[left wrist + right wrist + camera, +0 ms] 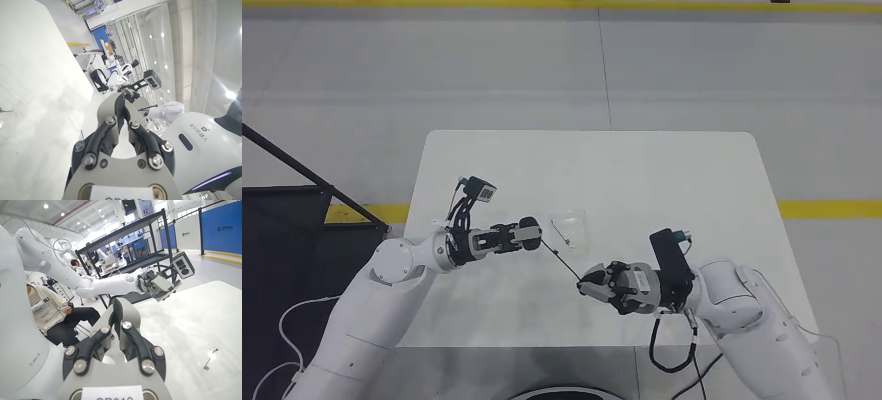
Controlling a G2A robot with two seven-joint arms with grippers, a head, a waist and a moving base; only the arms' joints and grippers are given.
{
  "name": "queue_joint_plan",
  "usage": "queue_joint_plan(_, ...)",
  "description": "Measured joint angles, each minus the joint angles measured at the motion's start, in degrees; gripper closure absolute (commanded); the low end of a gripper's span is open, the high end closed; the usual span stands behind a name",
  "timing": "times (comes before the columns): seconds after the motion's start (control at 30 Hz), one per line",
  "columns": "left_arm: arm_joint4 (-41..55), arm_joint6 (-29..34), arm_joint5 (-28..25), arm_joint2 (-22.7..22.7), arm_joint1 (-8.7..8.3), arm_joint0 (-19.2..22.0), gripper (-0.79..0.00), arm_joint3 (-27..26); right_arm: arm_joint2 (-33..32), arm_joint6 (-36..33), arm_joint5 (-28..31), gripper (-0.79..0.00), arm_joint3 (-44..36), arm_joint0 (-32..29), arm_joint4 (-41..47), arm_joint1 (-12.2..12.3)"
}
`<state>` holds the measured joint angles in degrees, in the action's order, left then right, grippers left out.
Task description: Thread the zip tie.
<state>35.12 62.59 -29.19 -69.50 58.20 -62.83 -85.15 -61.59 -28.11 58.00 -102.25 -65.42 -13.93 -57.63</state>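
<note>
Thin black plastic zip tie point(562, 263) | ends pinched by left gripper point(537, 239) and right gripper point(584, 284), both clamped narrow | over white rectangular table point(682, 180) | clear plastic bag point(572, 222) beside

Bright ceiling lamps point(162, 34); glare whitens the table point(672, 170); edges bend.

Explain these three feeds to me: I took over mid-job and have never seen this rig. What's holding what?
The top view looks down from a camera above the robot's arms onto a white table. The left gripper and right gripper are both shut. A thin black zip tie stretches between them, seemingly pinched at each end. The other two pictures come from a camera on each wrist, looking past that arm's own fingers. A clear bag lies on the table just beyond the tie.
</note>
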Motion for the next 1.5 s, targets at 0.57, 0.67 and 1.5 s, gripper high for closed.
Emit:
queue_joint_plan(0.57, -0.1, 0.5, 0.2, 0.2, 0.42, 0.1, 0.000, 1.5, 4.1, 12.2, 0.0, 0.000, -2.0, 1.2, -5.9, 3.9)
queue_joint_plan(0.67, -0.2, 0.6, 0.3, 0.3, 0.49, 0.2, 0.000, 1.7, 5.3, 15.2, 0.0, 0.000, -2.2, 1.7, -7.7, 4.8)
queue_joint_plan(1.5, -0.2, 0.9, 0.1, -0.1, 0.96, 0.3, 0.000, 2.2, 21.1, 43.5, 0.0, 0.000, 4.4, 11.3, -27.4, 12.6)
